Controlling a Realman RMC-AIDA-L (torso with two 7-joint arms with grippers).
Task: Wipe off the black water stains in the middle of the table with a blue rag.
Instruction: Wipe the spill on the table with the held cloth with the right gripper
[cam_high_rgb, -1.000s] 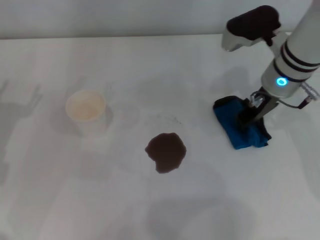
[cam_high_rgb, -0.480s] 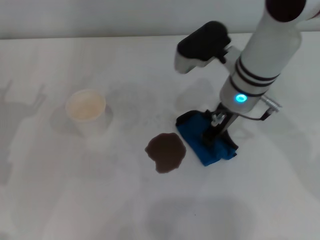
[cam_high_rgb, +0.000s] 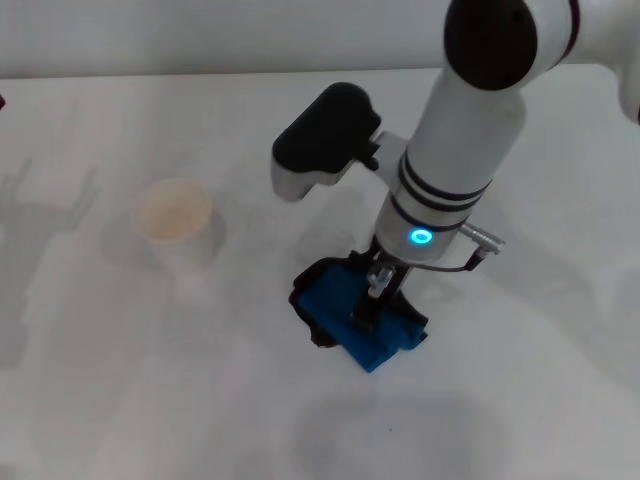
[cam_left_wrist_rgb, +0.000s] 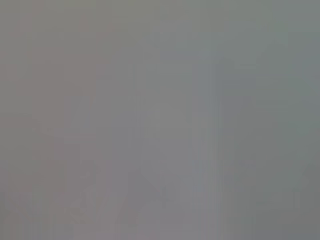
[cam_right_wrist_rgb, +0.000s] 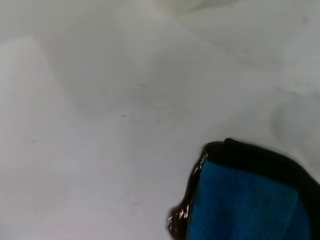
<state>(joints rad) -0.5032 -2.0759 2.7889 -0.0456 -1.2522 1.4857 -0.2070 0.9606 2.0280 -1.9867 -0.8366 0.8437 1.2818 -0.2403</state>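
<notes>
Since half a second ago I see the right hand (cam_high_rgb: 368, 312) has dragged the blue rag (cam_high_rgb: 362, 322) leftward across the tabletop (cam_high_rgb: 120, 400); the rag was just beside the black water stains (cam_high_rgb: 312, 318) then and now lies over them. Only a dark sliver of stain shows at the rag's left edge. The paper cup (cam_high_rgb: 174, 224) on the left hasn't moved.

The rag sits directly under the right hand, whose fingers are pinching a fold of it near its middle, pressed down on the tabletop.

The right wrist view shows one corner of the rag (cam_right_wrist_rgb: 247, 207), cut off by the picture's edge, with wet dark stain (cam_right_wrist_rgb: 181, 216) glinting along its border. The left wrist view is flat grey, nothing readable; the left hand isn't visible anywhere.
</notes>
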